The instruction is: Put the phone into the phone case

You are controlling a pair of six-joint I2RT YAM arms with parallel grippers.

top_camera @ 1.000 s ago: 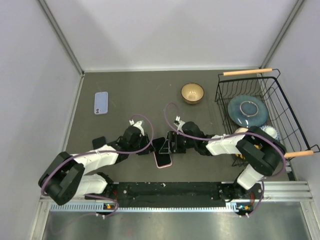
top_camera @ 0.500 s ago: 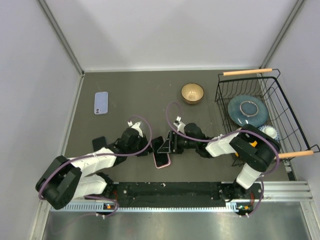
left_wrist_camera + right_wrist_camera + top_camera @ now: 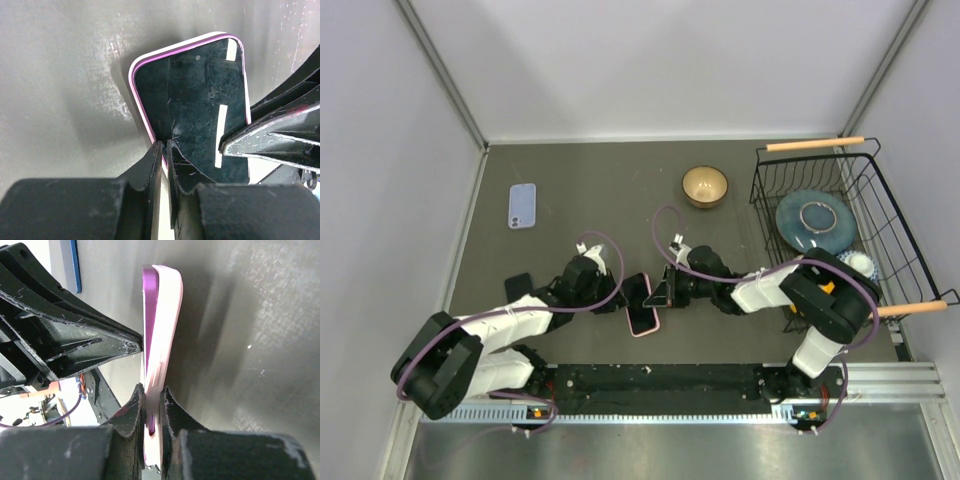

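The black-and-white left arm (image 3: pixel 520 315) reaches from seven o'clock and the matching right arm (image 3: pixel 765 290) from five o'clock. Both lie low with elbows bent, and their wrists meet near centre. The left gripper (image 3: pixel 164 146) pinches the edge of the pink phone case (image 3: pixel 131 75). The right gripper (image 3: pixel 152 390) clamps its side.

1. The phone (image 3: pixel 200 110) has black glass and a purple frame. It's screen-up, with a few scuffs and light streaks on the glass. It sits in the case, but seen edge-on, the purple side stands a bit proud of the pink.
2. The phone case (image 3: pixel 165 330) is pale pink and wraps the phone's back and rim. It's underneath, on the dark table (image 3: pixel 600 190), front middle.
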